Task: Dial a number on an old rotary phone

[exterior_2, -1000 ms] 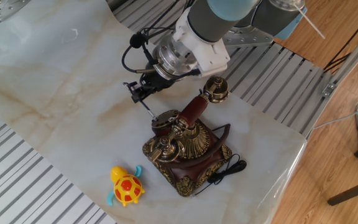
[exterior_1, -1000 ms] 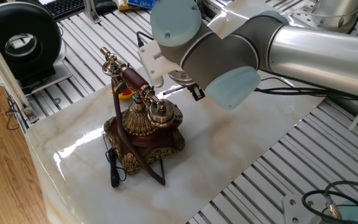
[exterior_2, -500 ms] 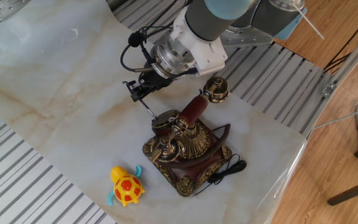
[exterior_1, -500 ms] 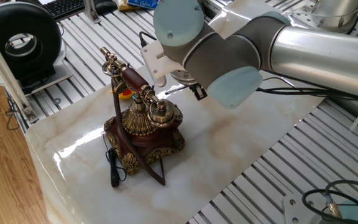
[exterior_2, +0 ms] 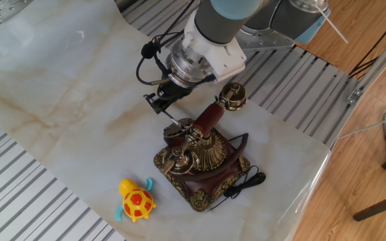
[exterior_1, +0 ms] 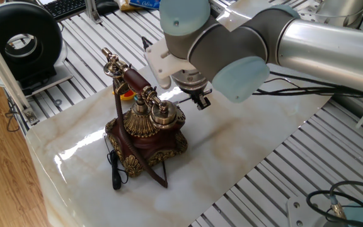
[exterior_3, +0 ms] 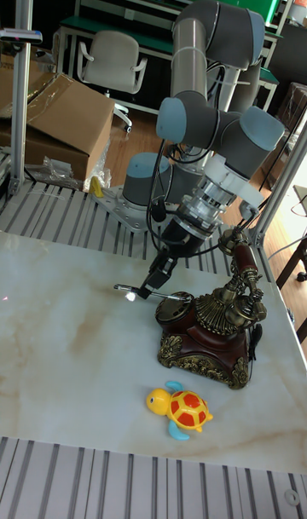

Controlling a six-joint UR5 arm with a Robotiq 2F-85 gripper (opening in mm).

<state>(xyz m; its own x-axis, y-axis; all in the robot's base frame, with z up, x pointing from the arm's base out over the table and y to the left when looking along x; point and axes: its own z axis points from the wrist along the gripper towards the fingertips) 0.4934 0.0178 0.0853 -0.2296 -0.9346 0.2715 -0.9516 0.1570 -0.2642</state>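
1. Old rotary phone (exterior_2: pixel 196 157) stands upright on the marble-topped bench (exterior_2: pixel 59 87); centre-right in the other fixed view, left of centre in one fixed view (exterior_1: pixel 145 129), lower right of centre in the tall view (exterior_3: pixel 211 327).
2. Handset (exterior_2: pixel 210 115) lies in the tall cradle, on hook, running diagonally. Brass end caps visible at both ends in one fixed view (exterior_1: pixel 131 79).
3. Black cord (exterior_2: pixel 243 182) trails off the base onto the bench, toward the lower right in the other fixed view.
4. Gripper (exterior_2: pixel 161 104) sits just upper left of the phone in the other fixed view, angled down toward the dial side. In the tall view it is left of the phone (exterior_3: pixel 158 276).
5. Jaws are clamped on a slim black-and-silver pen (exterior_3: pixel 141 291). The pen lies near horizontal in the tall view, its black end poking out to the left.
6. Pen's other end points at the dial face (exterior_2: pixel 174 130). Cannot tell whether the tip touches the dial; too small in all views.
7. In one fixed view the gripper (exterior_1: pixel 200 98) is just right of the phone's top, mostly hidden by the arm's wrist joints.
8. Yellow toy turtle (exterior_2: pixel 136 201) with a red-orange shell sits on the bench, lower left of the phone in the other fixed view, apart from it. In the tall view it is directly below the phone (exterior_3: pixel 181 410).
9. Turtle is only a sliver of colour behind the handset in one fixed view.
10. Black round fan-like unit (exterior_1: pixel 21 41) at upper left of one fixed view, off the marble top.
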